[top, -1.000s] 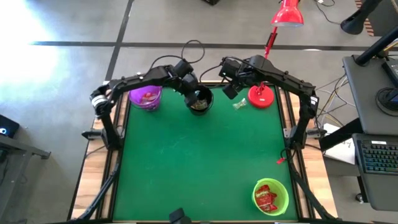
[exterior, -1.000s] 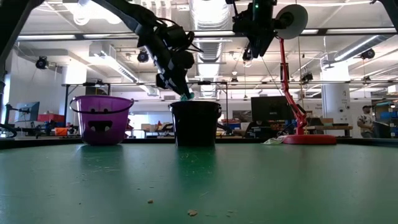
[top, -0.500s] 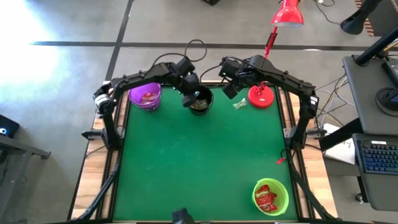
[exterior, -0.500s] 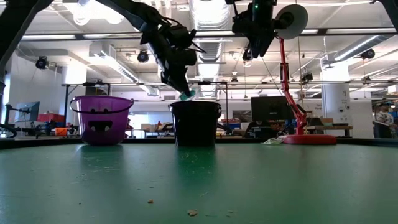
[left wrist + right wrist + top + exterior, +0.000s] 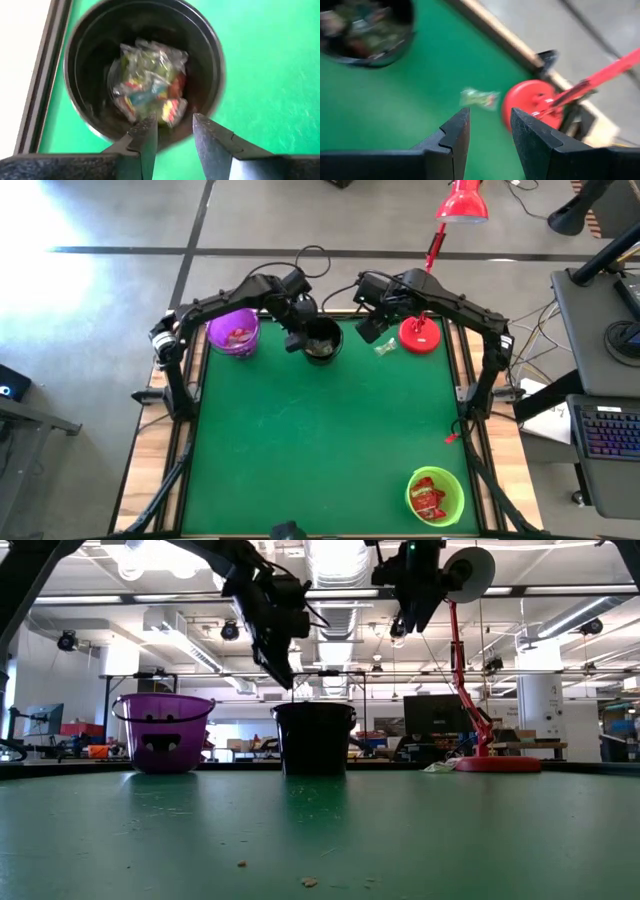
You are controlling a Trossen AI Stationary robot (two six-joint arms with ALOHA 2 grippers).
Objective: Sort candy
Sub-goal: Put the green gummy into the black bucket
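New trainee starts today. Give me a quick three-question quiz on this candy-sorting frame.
1. True or false: the left gripper is above the black bowl with its fingers apart and empty.
2. Which lies beside the red lamp base on the green mat? A) a greenish wrapped candy B) a spoon C) a purple lid
3. Fill in: the red-wrapped candy near the table's front right sits in the ____ bowl.

Key: 1 true; 2 A; 3 green.
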